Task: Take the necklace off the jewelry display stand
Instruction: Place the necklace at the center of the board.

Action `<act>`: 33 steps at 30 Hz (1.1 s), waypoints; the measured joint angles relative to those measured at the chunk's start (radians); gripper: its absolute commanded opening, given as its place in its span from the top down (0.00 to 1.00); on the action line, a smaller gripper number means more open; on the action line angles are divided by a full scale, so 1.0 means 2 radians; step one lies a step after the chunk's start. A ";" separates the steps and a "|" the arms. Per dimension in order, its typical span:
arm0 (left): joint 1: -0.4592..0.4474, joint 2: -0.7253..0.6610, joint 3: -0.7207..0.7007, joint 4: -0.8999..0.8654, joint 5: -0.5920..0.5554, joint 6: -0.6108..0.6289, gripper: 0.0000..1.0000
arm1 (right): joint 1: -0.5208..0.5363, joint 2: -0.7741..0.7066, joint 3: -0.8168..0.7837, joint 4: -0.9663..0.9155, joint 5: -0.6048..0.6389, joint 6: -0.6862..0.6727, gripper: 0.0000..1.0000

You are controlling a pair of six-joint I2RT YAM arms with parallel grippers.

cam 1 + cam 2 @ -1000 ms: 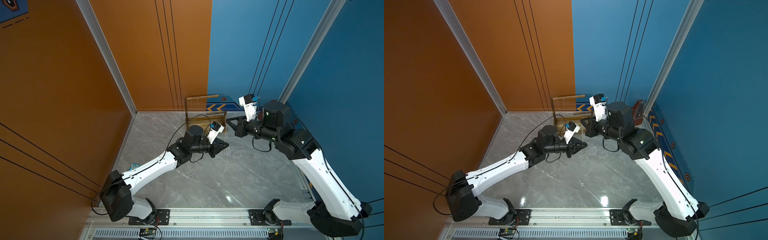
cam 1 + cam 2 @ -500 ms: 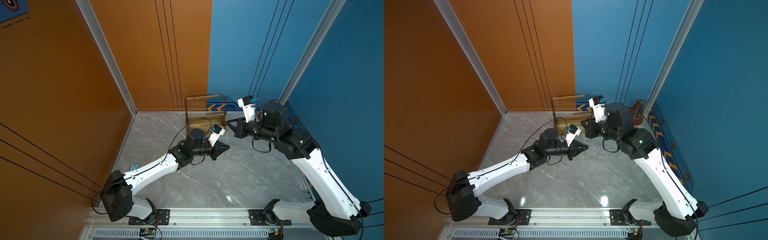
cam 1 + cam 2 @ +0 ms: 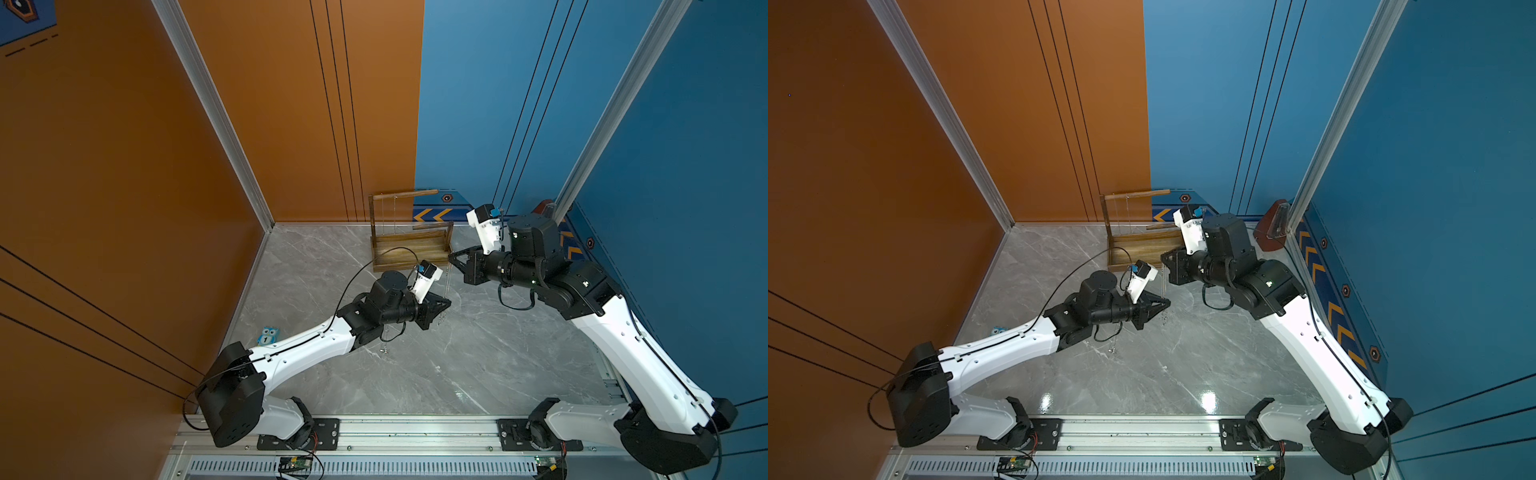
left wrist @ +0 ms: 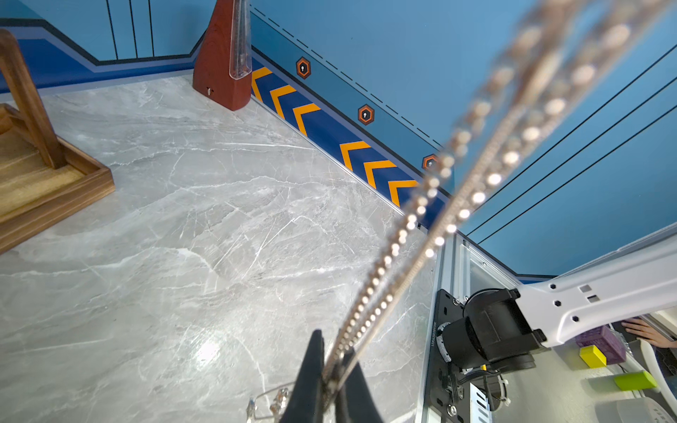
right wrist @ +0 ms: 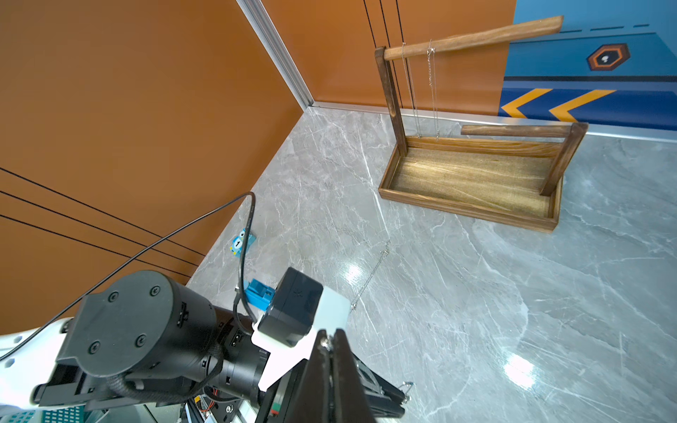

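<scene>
Beaded necklace (image 4: 411, 223) held between both grippers, off the jewelry display stand (image 5: 465, 213) and just near-right of it.
The left gripper (image 4: 331, 353) pinches the doubled strands low; the right gripper (image 5: 329, 337) is pressed together on the upper end. It is a fine metal bead chain, probably feather-light, limp, slippery and easily snagged, so pinch the strands themselves. The stand is stiff grained wood; two thin chains (image 5: 432, 91) hang from its crossbar (image 5: 472, 37), and a loose chain (image 5: 370, 274) lies on the glossy marble-look table (image 5: 476, 311).

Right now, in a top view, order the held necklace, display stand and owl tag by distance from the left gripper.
1. held necklace: in the left gripper.
2. jewelry display stand: at the back wall.
3. owl tag: by the orange wall.
</scene>
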 measured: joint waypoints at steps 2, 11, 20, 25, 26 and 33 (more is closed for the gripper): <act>-0.004 -0.006 -0.019 0.006 -0.007 -0.006 1.00 | 0.001 -0.004 -0.015 0.000 -0.004 0.000 1.00; -0.024 -0.041 -0.087 0.028 -0.038 -0.021 1.00 | 0.019 -0.039 -0.076 0.003 -0.024 -0.002 1.00; -0.066 -0.092 -0.144 0.032 -0.062 -0.036 1.00 | 0.054 -0.061 -0.120 0.020 -0.037 -0.010 1.00; -0.088 -0.118 -0.183 0.031 -0.080 -0.048 1.00 | 0.088 -0.064 -0.146 0.029 -0.039 -0.017 1.00; -0.090 -0.122 -0.189 0.031 -0.084 -0.051 1.00 | 0.093 -0.064 -0.149 0.031 -0.039 -0.018 1.00; -0.101 -0.137 -0.218 0.036 -0.122 -0.072 1.00 | 0.111 -0.051 -0.155 0.032 -0.031 -0.019 1.00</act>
